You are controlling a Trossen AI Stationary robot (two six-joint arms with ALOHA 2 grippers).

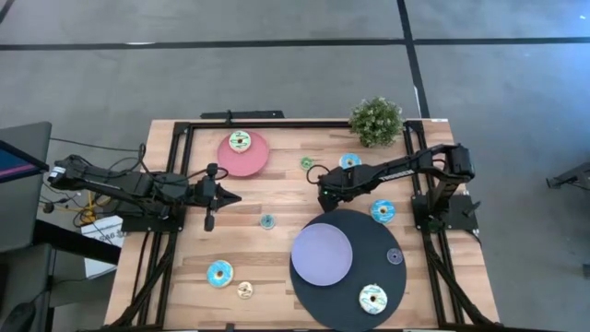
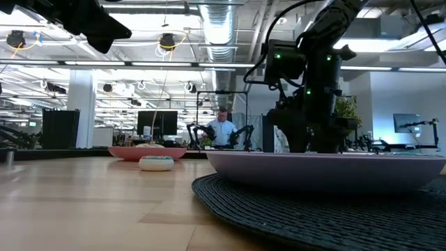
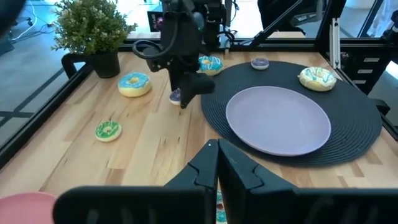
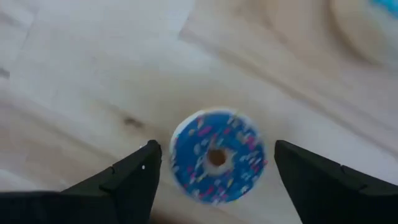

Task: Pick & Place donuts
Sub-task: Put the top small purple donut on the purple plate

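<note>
A small blue donut (image 4: 217,168) with sprinkles lies flat on the wooden table. My right gripper (image 4: 214,148) hangs over it, pointing down, open; one finger stands on each side of the donut with a gap to both. In the high view this gripper (image 1: 327,197) hides the donut, just beyond the dark round mat (image 1: 369,242). Other donuts lie about: one on the pink plate (image 1: 240,140), a green one (image 1: 307,163), light blue ones (image 1: 349,161) (image 1: 383,210) (image 1: 219,273), a cream one (image 1: 372,298). My left gripper (image 1: 226,195) waits shut at the table's left.
A lavender plate (image 1: 322,254) sits on the mat, with a tiny purple donut (image 1: 395,256) beside it. A potted plant (image 1: 376,120) stands at the far edge. A teal donut (image 1: 267,221) and a tan one (image 1: 244,290) lie on bare wood left of the mat.
</note>
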